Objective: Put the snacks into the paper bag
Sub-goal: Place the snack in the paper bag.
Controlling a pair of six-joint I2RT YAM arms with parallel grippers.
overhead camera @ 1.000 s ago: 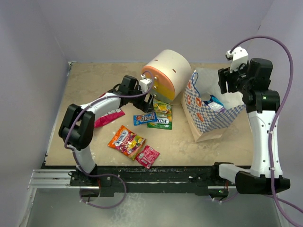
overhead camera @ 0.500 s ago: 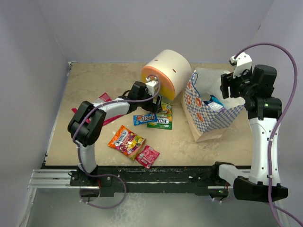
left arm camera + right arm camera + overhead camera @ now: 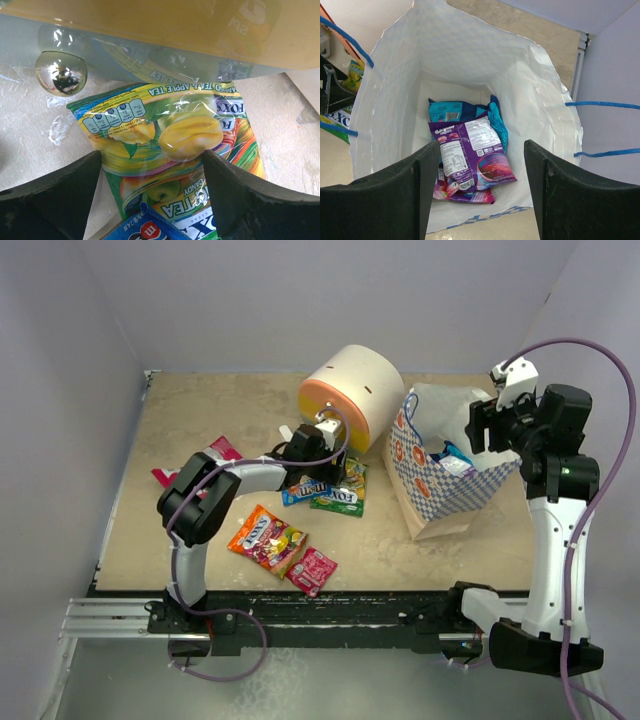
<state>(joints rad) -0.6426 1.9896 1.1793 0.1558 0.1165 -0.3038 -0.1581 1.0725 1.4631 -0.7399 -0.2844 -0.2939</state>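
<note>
Now the left claw (image 3: 152, 172), jaws apart, has swung over the green candy packet (image 3: 180, 107), ready to grab; the right claw (image 3: 480, 150) hangs spread above the bag (image 3: 470, 50).

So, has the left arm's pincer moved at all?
Yes: the left pincer slid right along the cream round drawer unit, over the yellow-green foil packet.

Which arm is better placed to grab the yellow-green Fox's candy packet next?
Left. The left gripper, open, straddles the Fox's packet beside the cream drum; the right gripper hangs open over the paper bag.
</note>
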